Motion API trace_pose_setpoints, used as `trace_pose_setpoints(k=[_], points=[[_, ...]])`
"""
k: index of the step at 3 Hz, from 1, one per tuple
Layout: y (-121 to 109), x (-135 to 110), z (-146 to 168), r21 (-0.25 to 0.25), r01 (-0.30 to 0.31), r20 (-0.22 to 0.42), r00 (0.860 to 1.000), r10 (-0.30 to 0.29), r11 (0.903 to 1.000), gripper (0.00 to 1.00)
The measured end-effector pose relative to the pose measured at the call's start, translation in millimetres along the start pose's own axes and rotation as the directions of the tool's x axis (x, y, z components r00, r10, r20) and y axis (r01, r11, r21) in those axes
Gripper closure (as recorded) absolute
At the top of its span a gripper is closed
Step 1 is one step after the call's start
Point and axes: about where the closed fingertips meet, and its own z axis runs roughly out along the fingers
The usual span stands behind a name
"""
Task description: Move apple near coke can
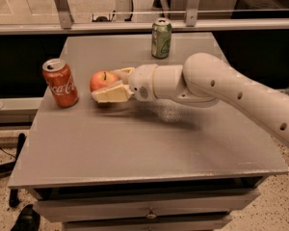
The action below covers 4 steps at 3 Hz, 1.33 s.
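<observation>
The red-orange apple (101,80) with a short dark stem is held between the cream fingers of my gripper (109,84), low over the grey table (149,138). The gripper reaches in from the right on a white arm and is shut on the apple. The red coke can (60,83) with white script and a silver top stands upright on the table's left side, a short gap to the left of the apple. I cannot tell whether the apple touches the tabletop.
A green can (161,38) stands upright at the table's back edge, behind the arm. A rail with metal posts (135,27) runs behind the table. The table's left and front edges drop off to the floor.
</observation>
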Motion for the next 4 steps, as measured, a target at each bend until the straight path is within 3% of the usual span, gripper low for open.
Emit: trace_pose_setpoints(k=[2,4], points=[[9.6,-2.9,30.7,-0.047,0.060,-0.022,0.998,-0.062,0.9971,1.00],[14.7,0.7,41.8,-0.068,0.086,-0.050,0.995,-0.090,0.9939,0.59]])
